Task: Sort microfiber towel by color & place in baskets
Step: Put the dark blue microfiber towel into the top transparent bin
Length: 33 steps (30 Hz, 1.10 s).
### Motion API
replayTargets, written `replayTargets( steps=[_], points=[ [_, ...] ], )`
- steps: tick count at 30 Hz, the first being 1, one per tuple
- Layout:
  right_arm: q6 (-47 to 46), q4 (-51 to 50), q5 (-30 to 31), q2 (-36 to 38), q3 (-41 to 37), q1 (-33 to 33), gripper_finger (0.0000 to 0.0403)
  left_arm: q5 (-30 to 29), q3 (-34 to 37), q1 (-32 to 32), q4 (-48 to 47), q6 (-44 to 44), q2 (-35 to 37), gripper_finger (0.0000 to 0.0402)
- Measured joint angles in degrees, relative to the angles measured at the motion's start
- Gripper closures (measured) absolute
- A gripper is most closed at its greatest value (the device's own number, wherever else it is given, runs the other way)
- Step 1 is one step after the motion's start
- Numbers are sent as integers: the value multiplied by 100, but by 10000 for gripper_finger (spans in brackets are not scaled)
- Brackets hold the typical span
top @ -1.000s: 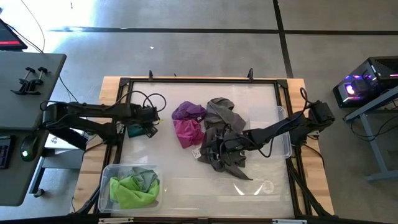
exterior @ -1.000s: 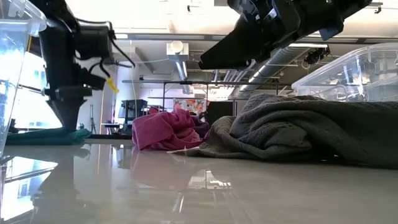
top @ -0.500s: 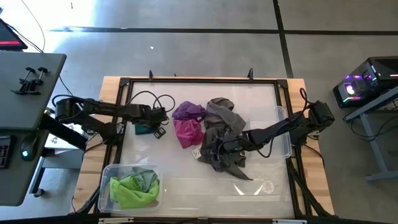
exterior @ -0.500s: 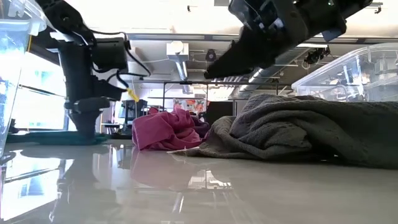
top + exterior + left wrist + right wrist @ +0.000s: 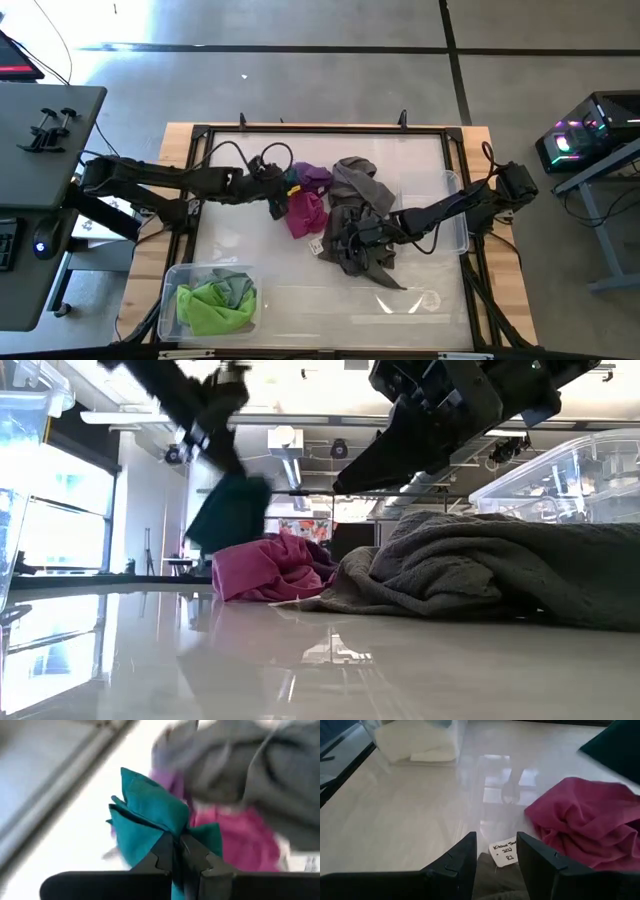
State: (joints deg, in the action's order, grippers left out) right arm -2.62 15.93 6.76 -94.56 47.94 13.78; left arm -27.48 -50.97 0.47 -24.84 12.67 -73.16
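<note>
a: start at the left. where's the left gripper [image 5: 281, 189]?

b: above the table beside the pile, pinched tight on a dark green towel [image 5: 150, 815]. the left wrist view shows both fingers [image 5: 165, 854] closed on a fold, the cloth bunched up past them. in the low view it hangs clear of the tabletop.

a: and the bin for it?

b: my guess is the basket at the near left [image 5: 172, 275], which already holds a lime green towel [image 5: 212, 305] and something grey. it sits well apart from the gripper, so the carry is long.

a: how to do it well?

b: keep the pinch firm, keep the hanging tail above the basket rim, and only release once the cloth is over the inside, so it doesn't drape on the wall.

a: moving right, what's left in the middle?

b: a purple towel [image 5: 312, 176] touching a magenta towel [image 5: 304, 212], then a heap of grey towels [image 5: 358, 225].

a: the right arm?

b: the right gripper [image 5: 352, 240] hovers above the grey heap. its fingers [image 5: 457, 860] are spread apart, with grey cloth and a white tag [image 5: 504, 854] between them, nothing gripped.

a: and the far right?

b: the second basket [image 5: 455, 215] stands at the table's right edge, near that arm.
</note>
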Motion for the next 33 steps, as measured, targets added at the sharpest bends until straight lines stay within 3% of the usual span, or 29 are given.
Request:
replayTargets(
  steps=[5, 9, 14, 17, 21, 25, 28, 33],
  points=[
    [273, 598, 75, 0, -2, -183, 263, -460, -484, -561, 709, -889, 15, 401],
    [750, 1004, -518, 181, 6, -345, 237, -561, -477, -907, 994, -1215, -2, 401],
    [1623, 289, -309, 871, 310, -331, 205, -1066, -87, -1299, 1280, -766, 7, 401],
    [1745, -528, 78, 1273, 496, -233, 200, -1092, 454, -1433, 2400, -669, -54, 401],
    [1325, -1398, 509, 1667, 549, -83, 207, -392, 1266, -1378, 5046, -1086, -316, 401],
    [787, -1308, 979, 1644, 179, 159, 218, 665, 1725, -1216, 6575, -1376, -665, 401],
    [525, -620, 1609, 1401, -210, 395, 226, 842, 1846, -1135, 7092, -1377, -874, 401],
    [851, 744, 2609, 932, -676, 642, 233, 877, 1858, -1082, 7195, -1317, -1099, 401]
  ],
)
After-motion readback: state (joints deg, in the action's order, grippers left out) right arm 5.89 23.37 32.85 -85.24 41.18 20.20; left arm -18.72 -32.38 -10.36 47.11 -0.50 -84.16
